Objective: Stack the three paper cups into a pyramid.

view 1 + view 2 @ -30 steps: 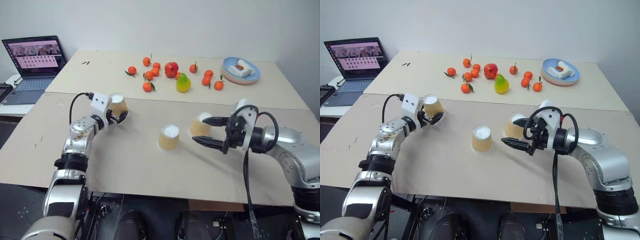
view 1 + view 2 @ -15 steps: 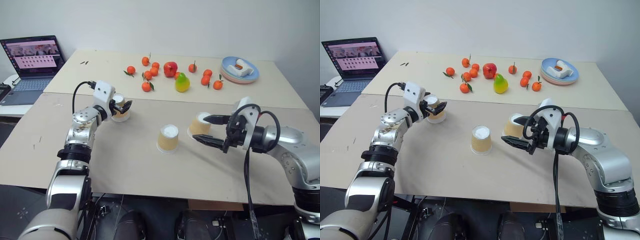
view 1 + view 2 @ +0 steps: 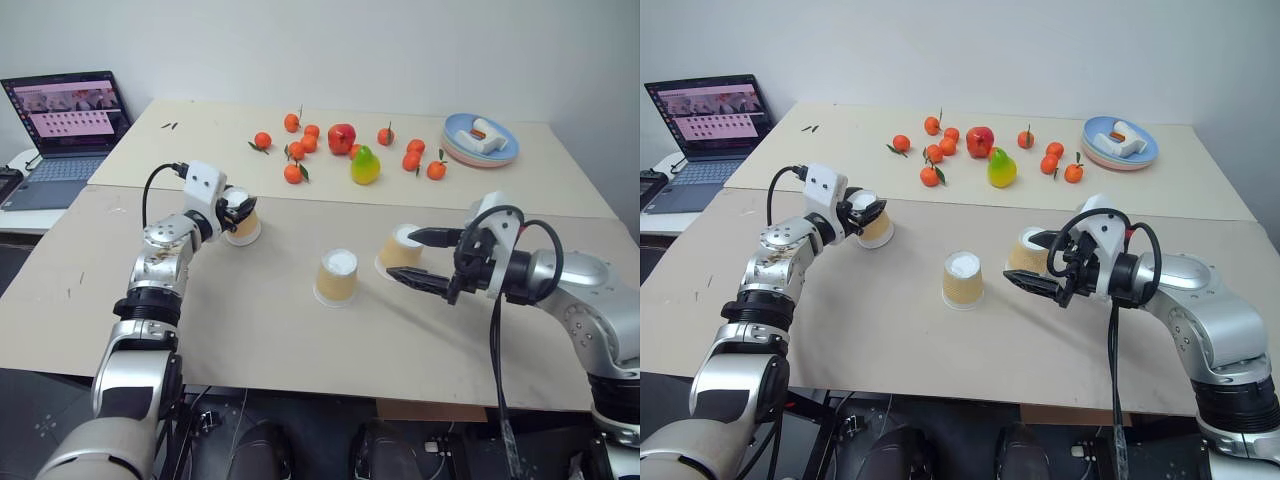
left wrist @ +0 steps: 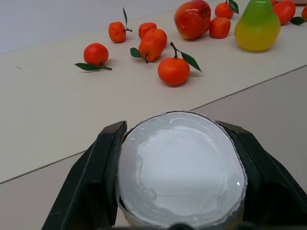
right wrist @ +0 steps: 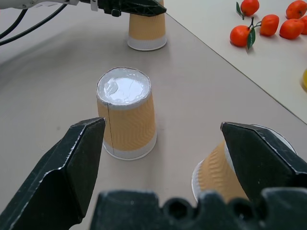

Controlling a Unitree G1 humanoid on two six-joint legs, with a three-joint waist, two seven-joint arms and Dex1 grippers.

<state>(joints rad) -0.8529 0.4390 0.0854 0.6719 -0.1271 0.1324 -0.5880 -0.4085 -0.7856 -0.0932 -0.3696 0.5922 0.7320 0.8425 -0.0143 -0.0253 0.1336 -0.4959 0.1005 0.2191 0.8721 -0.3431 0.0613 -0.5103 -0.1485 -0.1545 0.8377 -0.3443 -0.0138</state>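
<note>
We look down on two pale beige tabletops (image 3: 300, 330) pushed together, matte and lightly scuffed, with a seam running between them, set against a plain white wall. At ten o'clock an open laptop (image 3: 65, 130) sits on a side surface. Along the far board, toward twelve o'clock, glossy orange tangerines (image 3: 294, 173) with green leaves lie scattered around a red apple (image 3: 342, 138) and a yellow-green pear (image 3: 366, 165); at one o'clock is a stack of pale blue plates (image 3: 482, 143) carrying a small white object.

The three paper cups are tapered, tan, faintly ribbed, and all upside down with their white bases up. Our left gripper (image 3: 238, 210) has its black fingers pressed against the sides of the left cup (image 3: 242, 226), which stands on the near board at about ten o'clock from the middle cup. The middle cup (image 3: 337, 277) stands free near the centre. At three o'clock from it, the right cup (image 3: 400, 250) stands upright, between the widely spread fingers of our right gripper (image 3: 420, 258); we cannot tell whether either finger touches it.
</note>
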